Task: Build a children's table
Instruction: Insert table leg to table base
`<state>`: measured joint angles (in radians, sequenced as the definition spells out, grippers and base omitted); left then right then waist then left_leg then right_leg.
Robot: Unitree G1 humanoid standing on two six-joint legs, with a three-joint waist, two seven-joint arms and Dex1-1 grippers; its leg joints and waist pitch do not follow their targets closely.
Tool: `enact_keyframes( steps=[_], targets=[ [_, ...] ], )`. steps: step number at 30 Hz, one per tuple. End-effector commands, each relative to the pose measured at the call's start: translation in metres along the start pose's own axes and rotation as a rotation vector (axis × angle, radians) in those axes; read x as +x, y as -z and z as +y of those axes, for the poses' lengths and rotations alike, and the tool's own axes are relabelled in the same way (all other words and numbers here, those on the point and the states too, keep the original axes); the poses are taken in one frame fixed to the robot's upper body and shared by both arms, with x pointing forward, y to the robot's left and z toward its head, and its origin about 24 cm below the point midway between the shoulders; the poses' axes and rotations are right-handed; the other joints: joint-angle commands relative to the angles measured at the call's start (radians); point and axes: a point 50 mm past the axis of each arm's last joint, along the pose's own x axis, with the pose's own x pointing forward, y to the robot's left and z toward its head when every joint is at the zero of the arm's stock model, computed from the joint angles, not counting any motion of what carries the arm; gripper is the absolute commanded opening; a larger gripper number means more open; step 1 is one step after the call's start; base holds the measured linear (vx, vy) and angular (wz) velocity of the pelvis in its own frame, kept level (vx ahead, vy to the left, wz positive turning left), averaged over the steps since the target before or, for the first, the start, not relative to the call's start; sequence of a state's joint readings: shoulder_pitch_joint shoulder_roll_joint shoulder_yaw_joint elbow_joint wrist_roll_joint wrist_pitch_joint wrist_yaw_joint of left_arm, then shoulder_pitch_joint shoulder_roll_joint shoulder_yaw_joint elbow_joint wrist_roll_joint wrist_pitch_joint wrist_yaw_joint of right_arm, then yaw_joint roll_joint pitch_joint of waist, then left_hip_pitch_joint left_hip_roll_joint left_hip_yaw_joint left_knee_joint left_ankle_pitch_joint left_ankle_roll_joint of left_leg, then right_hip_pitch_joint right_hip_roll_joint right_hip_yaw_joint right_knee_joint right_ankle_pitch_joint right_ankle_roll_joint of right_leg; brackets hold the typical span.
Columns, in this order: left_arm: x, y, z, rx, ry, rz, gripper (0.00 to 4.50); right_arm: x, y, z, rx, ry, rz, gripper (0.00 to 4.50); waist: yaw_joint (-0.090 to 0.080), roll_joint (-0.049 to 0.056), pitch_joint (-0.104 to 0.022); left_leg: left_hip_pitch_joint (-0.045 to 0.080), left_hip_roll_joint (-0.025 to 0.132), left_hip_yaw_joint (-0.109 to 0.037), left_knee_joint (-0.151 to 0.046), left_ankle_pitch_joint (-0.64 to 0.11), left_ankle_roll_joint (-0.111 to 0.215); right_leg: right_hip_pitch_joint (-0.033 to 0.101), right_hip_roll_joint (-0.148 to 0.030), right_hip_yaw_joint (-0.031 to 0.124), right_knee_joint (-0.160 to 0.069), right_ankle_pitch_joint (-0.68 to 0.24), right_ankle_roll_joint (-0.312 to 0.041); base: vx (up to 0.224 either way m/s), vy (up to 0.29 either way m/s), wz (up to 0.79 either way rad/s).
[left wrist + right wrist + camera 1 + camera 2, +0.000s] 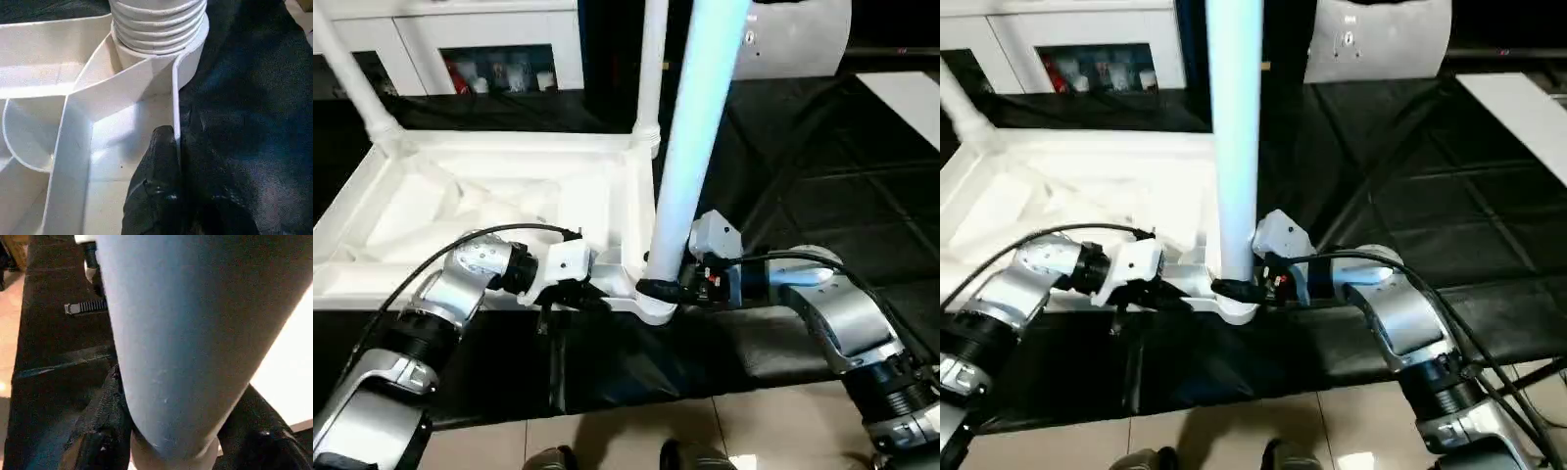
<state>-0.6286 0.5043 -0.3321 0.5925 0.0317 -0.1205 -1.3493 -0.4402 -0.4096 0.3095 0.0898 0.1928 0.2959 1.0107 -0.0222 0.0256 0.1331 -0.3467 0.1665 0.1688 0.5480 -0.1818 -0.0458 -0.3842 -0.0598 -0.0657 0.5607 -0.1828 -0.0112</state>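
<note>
The left end effector (pixel 570 290) is pinched narrow on the near rim of the upturned table top (pixel 489 201), which lies on the black desk (pixel 822 196). Just to its right, the right end effector (pixel 658 290) clasps the base of a leg (pixel 695 147) standing upright in the near corner socket (pixel 161 34).

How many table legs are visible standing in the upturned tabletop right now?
3: one leg at the near right corner, held by the right gripper; one at the far right corner; one far left. Others may be out of frame.

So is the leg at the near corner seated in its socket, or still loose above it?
Partly in: the leg stands upright in the corner socket, right gripper clamped on its base, but thread ridges show above the rim.
</note>
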Motion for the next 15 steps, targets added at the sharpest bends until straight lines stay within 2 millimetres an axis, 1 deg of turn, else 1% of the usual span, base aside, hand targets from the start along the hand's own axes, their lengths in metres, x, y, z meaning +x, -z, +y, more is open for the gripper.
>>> enact_keyframes(
  steps=[1,2,3,4,5,6,7,8,9,10,11,12,13,14,15],
  targets=[
    [-0.007,-0.003,0.006,-0.007,-0.095,0.007,0.00,0.017,0.071,0.033,0.193,-0.065,0.275,1.90,-0.002,0.004,0.004,0.013,0.061,-0.053,-0.084,-0.568,-0.009,-0.016,-0.101,0.055,-0.112,-0.795,-0.073,0.000,0.000,0.00],
    [-0.008,-0.002,0.004,-0.028,-0.111,-0.003,0.00,0.018,0.072,0.030,0.191,-0.022,0.277,1.90,-0.006,0.008,0.003,0.010,0.060,-0.058,-0.084,-0.581,-0.018,-0.012,-0.105,0.051,-0.112,-0.817,-0.064,0.000,0.000,0.00],
    [-0.008,-0.002,0.004,-0.028,-0.111,-0.003,0.00,0.018,0.072,0.030,0.191,-0.022,0.277,1.90,-0.010,0.007,0.007,-0.002,0.056,-0.064,-0.087,-0.582,-0.017,-0.005,-0.105,0.043,-0.112,-0.842,-0.048,0.000,0.000,0.00],
    [-0.011,0.000,-0.001,-0.077,-0.172,-0.012,0.00,0.021,0.073,0.024,0.202,0.074,0.278,1.90,-0.009,0.014,0.008,0.000,0.059,-0.067,-0.089,-0.586,-0.023,-0.006,-0.108,0.043,-0.112,-0.852,-0.043,-0.016,0.014,-0.21],
    [-0.012,0.001,-0.002,-0.090,-0.190,-0.014,0.00,0.021,0.073,0.023,0.206,0.101,0.277,1.90,-0.014,0.015,0.009,-0.003,0.056,-0.072,-0.088,-0.585,-0.026,-0.005,-0.111,0.041,-0.112,-0.852,-0.045,-0.024,0.023,-0.21],
    [-0.014,0.001,-0.006,-0.140,-0.249,-0.027,0.00,0.023,0.073,0.018,0.213,0.181,0.269,1.90,-0.020,0.021,0.013,-0.004,0.056,-0.080,-0.092,-0.606,-0.033,0.000,-0.110,0.034,-0.110,-0.842,-0.045,-0.024,0.023,-0.21],
    [-0.014,0.001,-0.006,-0.140,-0.249,-0.027,0.00,0.023,0.073,0.018,0.213,0.181,0.269,1.90,-0.025,0.024,0.021,-0.005,0.054,-0.085,-0.097,-0.632,-0.031,-0.001,-0.106,0.025,-0.114,-0.845,-0.041,-0.048,0.030,-0.20],
    [-0.014,-0.001,-0.010,-0.182,-0.299,-0.046,0.00,0.025,0.071,0.014,0.218,0.244,0.253,1.90,-0.034,0.029,0.017,0.005,0.054,-0.090,-0.097,-0.679,-0.029,0.006,-0.102,0.011,-0.119,-0.815,-0.034,-0.044,0.038,-0.18],
    [-0.012,-0.003,-0.013,-0.205,-0.321,-0.063,0.00,0.026,0.070,0.011,0.219,0.281,0.245,1.90,-0.038,0.035,0.019,0.003,0.059,-0.095,-0.101,-0.693,-0.031,0.013,-0.105,0.008,-0.111,-0.769,-0.047,-0.044,0.038,-0.18],
    [-0.009,-0.008,-0.017,-0.241,-0.360,-0.087,0.00,0.028,0.068,0.007,0.225,0.345,0.230,1.90,-0.048,0.044,0.023,-0.015,0.070,-0.105,-0.123,-0.746,-0.036,0.038,-0.100,0.000,-0.085,-0.661,-0.062,-0.060,0.048,-0.20],
    [-0.009,-0.008,-0.017,-0.241,-0.360,-0.087,0.00,0.028,0.068,0.007,0.225,0.345,0.230,1.90,-0.049,0.058,0.036,-0.040,0.086,-0.111,-0.171,-0.862,-0.052,0.062,-0.077,-0.013,-0.032,-0.553,-0.067,-0.085,0.044,-0.16],
    [0.000,-0.017,-0.023,-0.285,-0.423,-0.106,0.00,0.032,0.063,-0.005,0.261,0.474,0.199,1.90,-0.025,0.068,0.029,-0.064,0.106,-0.101,-0.217,-0.935,-0.068,0.094,-0.063,0.011,0.086,-0.328,-0.090,-0.085,0.044,-0.16],
    [0.000,-0.017,-0.023,-0.285,-0.423,-0.106,0.00,0.032,0.063,-0.005,0.261,0.474,0.199,1.90,-0.024,0.063,0.034,-0.066,0.103,-0.088,-0.229,-0.937,-0.078,0.085,-0.060,0.024,0.104,-0.279,-0.099,-0.065,0.006,0.00],
    [0.003,-0.020,-0.024,-0.298,-0.448,-0.108,0.00,0.033,0.062,-0.010,0.280,0.520,0.187,1.90,-0.021,0.022,0.027,0.010,0.046,-0.061,-0.146,-0.797,-0.085,-0.002,-0.073,0.058,-0.025,-0.600,-0.077,-0.009,-0.056,0.10],
    [0.007,-0.024,-0.025,-0.312,-0.469,-0.112,0.00,0.034,0.061,-0.014,0.301,0.564,0.177,1.90,-0.024,0.002,0.030,0.088,-0.011,-0.049,-0.020,-0.593,-0.055,-0.078,-0.102,0.043,-0.145,-0.879,-0.048,-0.009,-0.056,0.10]
  ],
)
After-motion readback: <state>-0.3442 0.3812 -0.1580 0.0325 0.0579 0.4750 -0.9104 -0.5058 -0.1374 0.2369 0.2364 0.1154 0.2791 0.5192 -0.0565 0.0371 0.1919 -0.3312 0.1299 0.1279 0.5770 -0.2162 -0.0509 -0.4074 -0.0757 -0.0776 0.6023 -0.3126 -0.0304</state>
